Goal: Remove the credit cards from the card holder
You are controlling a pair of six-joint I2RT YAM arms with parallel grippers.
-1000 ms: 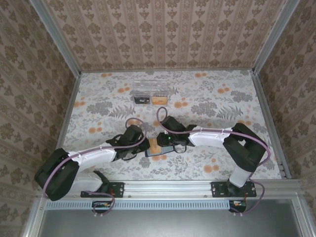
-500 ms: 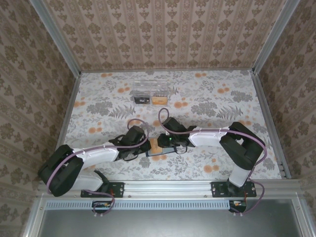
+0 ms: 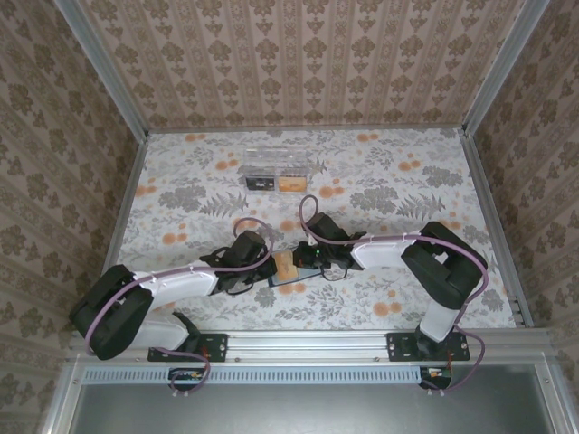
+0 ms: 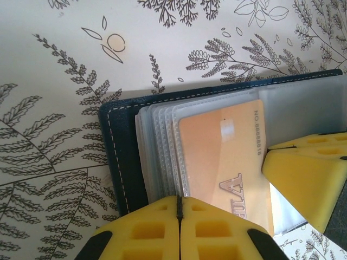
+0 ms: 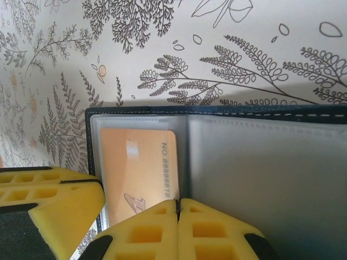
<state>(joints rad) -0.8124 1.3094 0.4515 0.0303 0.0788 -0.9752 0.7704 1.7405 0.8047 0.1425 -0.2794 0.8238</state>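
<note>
**Table.** The white, leaf-and-flower-patterned table (image 3: 181, 181) carries a clear plastic box (image 3: 274, 163) at its far side, well apart from the work. The box is unchanged over the last second.

**Arms.** Both arms reach inward and meet close to the near edge. In the last second the left arm has shifted slightly and the right gripper has dipped and turned a little. More orange now shows between them from above.

**Card holder.** The dark navy folding card holder (image 3: 291, 283) lies open and flat on the table between the two grippers. Its stack of clear plastic sleeves (image 4: 157, 146) is exposed.

**Credit card.** The orange-tan rectangular credit card (image 4: 222, 157) sits inside the front sleeve, with its embossed number legible. No card is out.

**Left gripper** (image 4: 179, 208). Its yellow pads are pressed together at the near edge of the sleeve stack. Whether a sleeve is caught in the seam cannot be told.

**Right gripper** (image 5: 178, 208). Its pads are likewise closed together, at the fold of the sleeves.

**Finding.** The shift appears to have spread the holder and bared the card. Extraction has not begun, and the card's free edge needs pinching next.
</note>
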